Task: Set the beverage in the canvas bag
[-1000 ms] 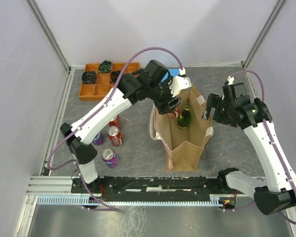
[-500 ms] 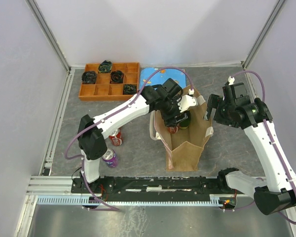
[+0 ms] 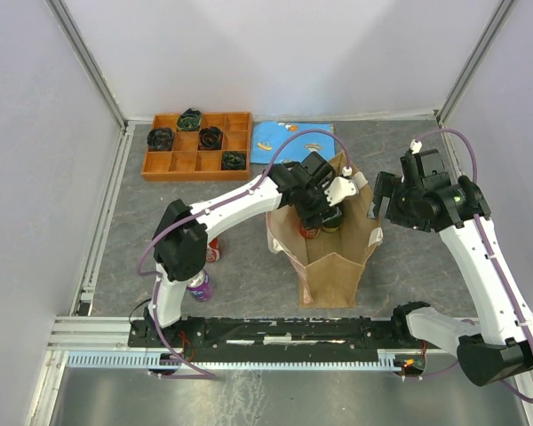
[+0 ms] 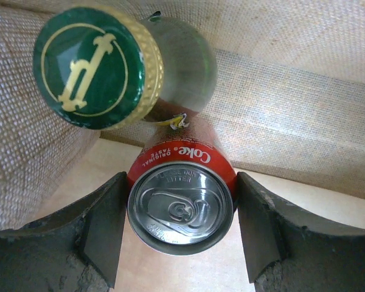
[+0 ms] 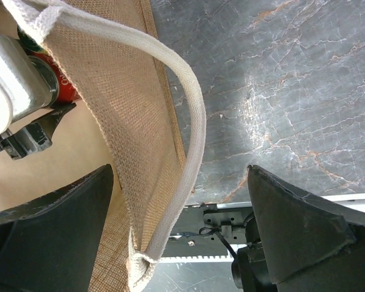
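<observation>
The beverage is a red Coke can (image 4: 181, 210), upright between my left gripper's (image 4: 181, 225) fingers, which are shut on its sides. It hangs inside the canvas bag (image 3: 333, 266), whose tan weave (image 4: 304, 103) surrounds it, just above the pale bag floor. A green bottle (image 4: 91, 67) with a gold-rimmed cap stands in the bag beside the can. From above, my left gripper (image 3: 315, 217) reaches down into the bag's open top. My right gripper (image 5: 179, 225) is open at the bag's right side, its fingers straddling the bag wall (image 5: 134, 140) and off-white strap (image 5: 191, 121) without touching them.
An orange divided tray (image 3: 195, 144) with black items sits at the back left, a blue packet (image 3: 289, 138) beside it. A purple can (image 3: 198, 284) and a red can (image 3: 213, 251) lie near the left arm's base. The metal rail (image 3: 275, 333) runs along the front.
My left arm has lowered the Coke can from over the bag's opening down into the bag, next to the bottle. The right arm has stayed put.
</observation>
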